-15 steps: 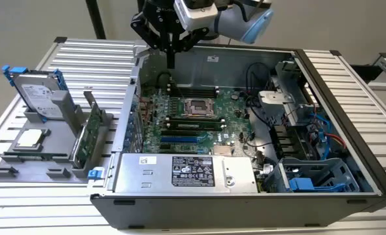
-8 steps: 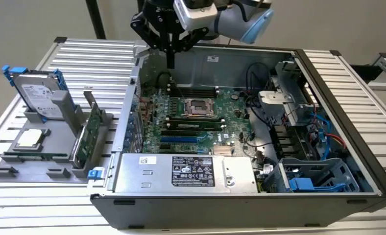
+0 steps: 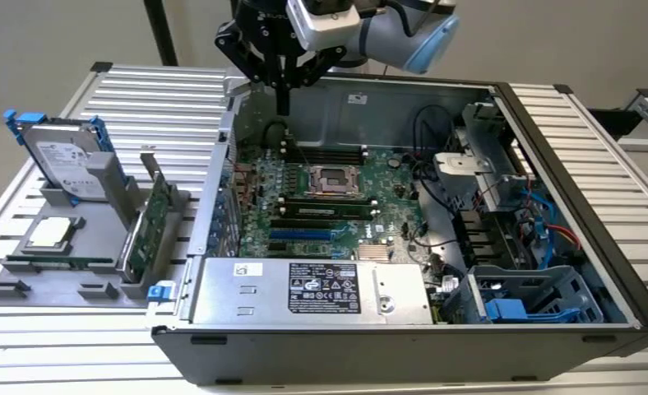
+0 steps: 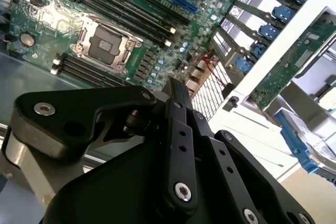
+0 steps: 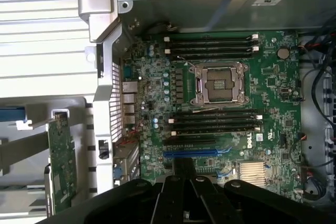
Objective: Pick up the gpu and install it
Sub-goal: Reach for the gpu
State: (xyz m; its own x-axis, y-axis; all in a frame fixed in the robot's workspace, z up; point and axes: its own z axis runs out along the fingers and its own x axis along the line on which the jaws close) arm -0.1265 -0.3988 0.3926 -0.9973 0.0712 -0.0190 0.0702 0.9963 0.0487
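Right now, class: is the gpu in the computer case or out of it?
Out. The gpu stands on edge in the grey rack beside the case, and the blue slot is empty.

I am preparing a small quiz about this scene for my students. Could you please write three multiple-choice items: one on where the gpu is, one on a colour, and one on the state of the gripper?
1. Where is the gpu relative to the case?
A. plugged in inside it
B. lying on top of it
C. outside it, standing in the grey holder

2. What colour is the long slot beside the heat sink?
A. red
B. blue
C. yellow

3. How is the gripper?
A. shut and empty
B. shut on the gpu
C. wide open

Key:
1. C, it stands on edge at the exterior view's left of the case.
2. B, the first wrist view shows it blue.
3. A, it hangs above the case, holding nothing.
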